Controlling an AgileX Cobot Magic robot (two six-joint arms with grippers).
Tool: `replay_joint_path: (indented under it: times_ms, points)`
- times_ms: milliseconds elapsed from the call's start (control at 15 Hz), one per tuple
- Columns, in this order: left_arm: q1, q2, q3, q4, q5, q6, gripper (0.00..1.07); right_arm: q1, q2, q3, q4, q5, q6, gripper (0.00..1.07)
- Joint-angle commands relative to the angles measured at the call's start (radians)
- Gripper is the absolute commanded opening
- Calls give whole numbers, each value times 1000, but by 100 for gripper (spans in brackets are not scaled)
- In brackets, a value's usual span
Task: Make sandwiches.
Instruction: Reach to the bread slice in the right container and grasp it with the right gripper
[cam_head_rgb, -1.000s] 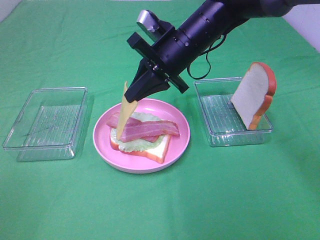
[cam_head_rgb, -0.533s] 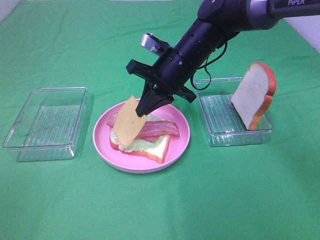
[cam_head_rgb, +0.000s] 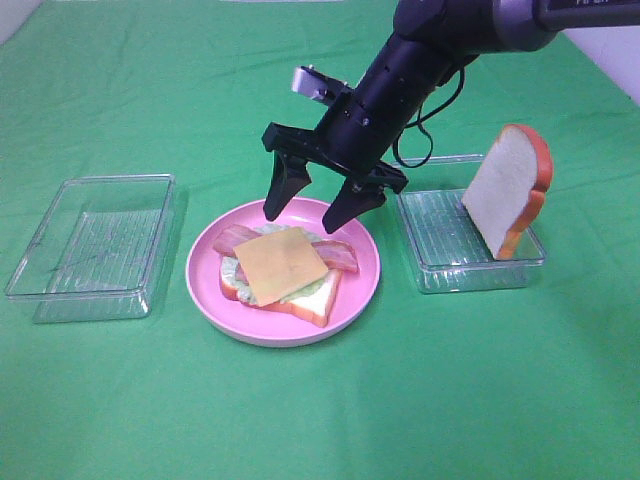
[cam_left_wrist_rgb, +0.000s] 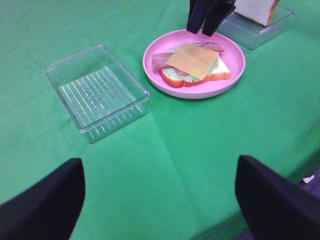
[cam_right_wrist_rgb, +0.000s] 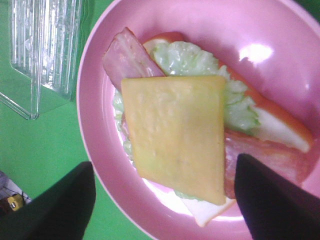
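Cheese (cam_head_rgb: 281, 264) now dropped flat on bacon (cam_head_rgb: 343, 257), R pincer (cam_head_rgb: 300, 221) opened

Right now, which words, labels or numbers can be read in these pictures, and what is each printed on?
White lettering on the right arm, cut off by the picture's top edge: unreadable.
Nothing is written on the sandwich or the plate.

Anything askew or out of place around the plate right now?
Only slightly: the cheese lies flat but rotated against the bottom bread slice. The other bread slice stands on edge in the right tray. Nothing spilled.
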Motion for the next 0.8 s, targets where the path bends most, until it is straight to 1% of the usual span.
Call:
replay_joint_path:
  times_ms: [67,133,200,333,400,533,600,667,800]
  points:
    - [-3,-20,2,-9,-9,-1,78,-3,-1,-88,-136,94,69,75]
    - [-3,-20,2,-9,-9,-1,78,-3,-27,-164,-286,155,124,75]
    - [-3,-20,2,-9,-9,-1,78,-3,-34,-182,-330,166,139,75]
    - [-3,-20,2,-9,-9,-1,78,-7,-64,-228,-483,190,185,77]
    - [-3,-20,2,-9,-9,-1,78,-13,-81,-244,-532,215,209,78]
    - [-3,-20,2,-8,-9,0,78,-48,-122,-255,-590,246,237,78]
    - [-3,-20,2,-10,-9,0,78,-53,-133,-255,-590,246,245,78]
    - [-3,-20,2,-10,-9,0,78,-93,-165,-256,-585,246,247,78]
    - [-3,-20,2,-10,-9,0,78,-133,-190,-255,-584,246,248,78]
